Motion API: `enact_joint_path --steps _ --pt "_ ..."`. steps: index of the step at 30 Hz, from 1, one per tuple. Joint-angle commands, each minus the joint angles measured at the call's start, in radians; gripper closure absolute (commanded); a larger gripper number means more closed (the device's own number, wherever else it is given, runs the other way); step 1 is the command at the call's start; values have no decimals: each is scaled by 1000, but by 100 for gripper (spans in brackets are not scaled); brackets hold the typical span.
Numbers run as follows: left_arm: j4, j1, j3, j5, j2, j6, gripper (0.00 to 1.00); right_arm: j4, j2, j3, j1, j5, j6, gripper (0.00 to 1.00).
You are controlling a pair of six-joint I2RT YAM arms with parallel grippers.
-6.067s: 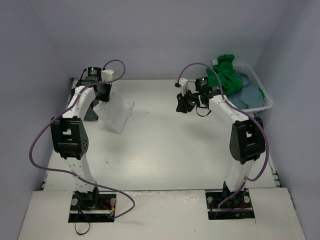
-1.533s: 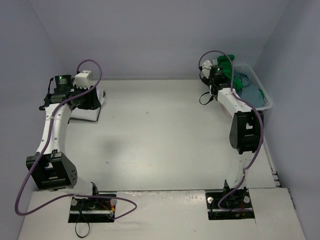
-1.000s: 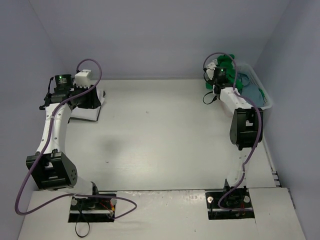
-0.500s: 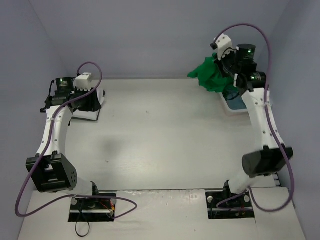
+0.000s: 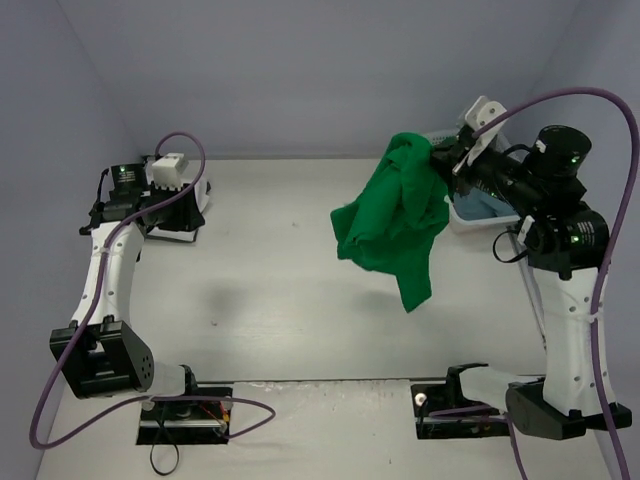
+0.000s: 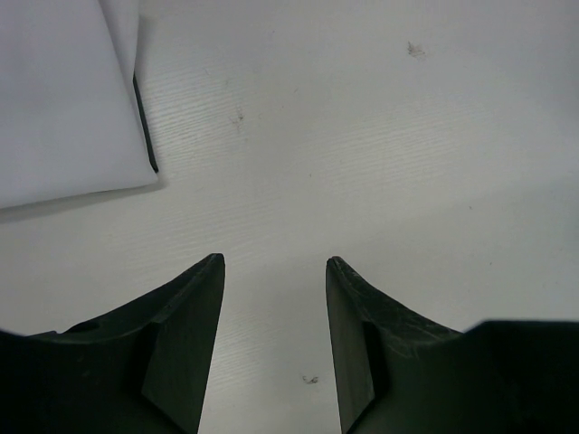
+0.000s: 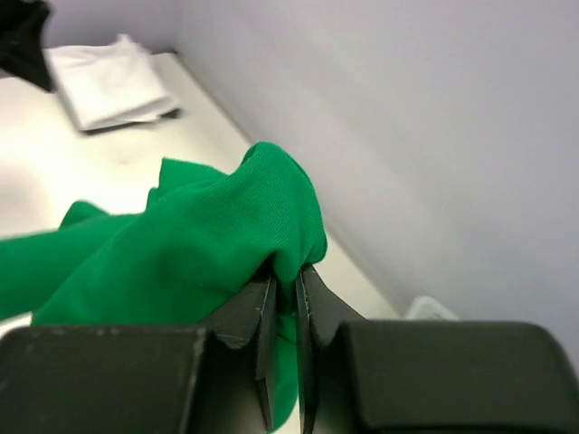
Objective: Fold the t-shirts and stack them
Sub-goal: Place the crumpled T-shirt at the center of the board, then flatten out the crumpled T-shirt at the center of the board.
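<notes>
L arm: far-left corner of the counter [image 5: 280, 300]. Left pincer [image 6: 273, 267] is released, jaws spread w/ nothing between them, pointing down at bare surface just beside the folded white shirt [image 6: 63, 99]. A dark edge [image 6: 145, 136] shows under that shirt, prob. another shirt in the stack; can't tell for sure.

Middle: green shirt [image 5: 390, 225] is off the counter, hanging bunched over its right-centre part. Not spread, no clear sleeves or hem to read. Its long axis runs from the pinch point at far right, down and toward the near-left.

R arm: right pincer [image 7: 282, 276] is clenched on a fold at the shirt's top; cloth wraps over both fingertips, so the shirt lies left of and below it. Behind it, at far right, the basket [image 5: 462, 212] holds a blue-grey shirt [image 5: 490, 205].

Judgement: the R arm owns the shirt and the L arm is well apart, so laying it flat prob. needs the L pincer to cross right for a 2nd corner.
</notes>
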Motion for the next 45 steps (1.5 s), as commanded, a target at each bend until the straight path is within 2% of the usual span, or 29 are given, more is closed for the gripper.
enact_joint_path --steps 1,4,6,9,10,11,12,13,15,16,20,22,23,25,26,29,31,32,37,41,45 --pt "42 -3 6 31 -50 -11 56 63 39 -37 1 -149 60 100" --pt "45 -3 -5 32 -56 -11 56 65 90 -98 -1 -219 108 100" --pt "50 -4 -14 31 -59 -8 56 75 130 -201 -1 -236 100 100" --pt "59 -3 -25 34 -57 -11 56 106 318 -282 -5 -163 70 95" --pt "62 -4 -26 32 -54 -14 56 124 360 -289 -7 -93 71 92" --pt "68 -3 -28 28 -51 -16 56 207 406 -302 -11 -15 103 78" --pt "68 -4 -28 26 -42 -17 56 247 493 -299 -13 86 132 77" --pt "67 -3 -28 23 -36 -19 56 282 530 -296 -13 321 160 78" --pt "73 -4 -31 18 -28 -22 56 379 605 -295 -13 519 200 73" --pt "76 -3 -34 17 -28 -25 56 399 616 -299 -8 666 192 73" --pt "88 -3 -48 11 -34 -28 56 531 580 -402 22 869 123 68" --pt "88 -4 -49 8 -36 -31 56 528 505 -481 42 839 77 68" --pt "88 -4 -49 6 -36 -31 56 504 463 -512 65 714 57 68" --pt "85 -6 -46 14 -36 -31 56 447 353 -581 108 619 4 68" --pt "79 -6 -43 15 -34 -31 56 337 325 -588 157 571 -19 67" --pt "67 -6 -38 23 -40 -24 56 158 238 -595 216 434 -58 67" --pt "58 -9 -45 29 -51 -5 56 102 182 -608 262 382 -63 66" --pt "53 -9 -48 31 -54 2 56 62 172 -624 277 379 -67 65" --pt "-23 -17 -46 32 -42 58 56 40 188 -746 417 567 -89 60" --pt "-47 -18 -64 26 -45 78 55 40 280 -844 455 650 -99 59" --pt "-45 -18 -80 29 -60 84 53 42 339 -862 458 689 -89 58"
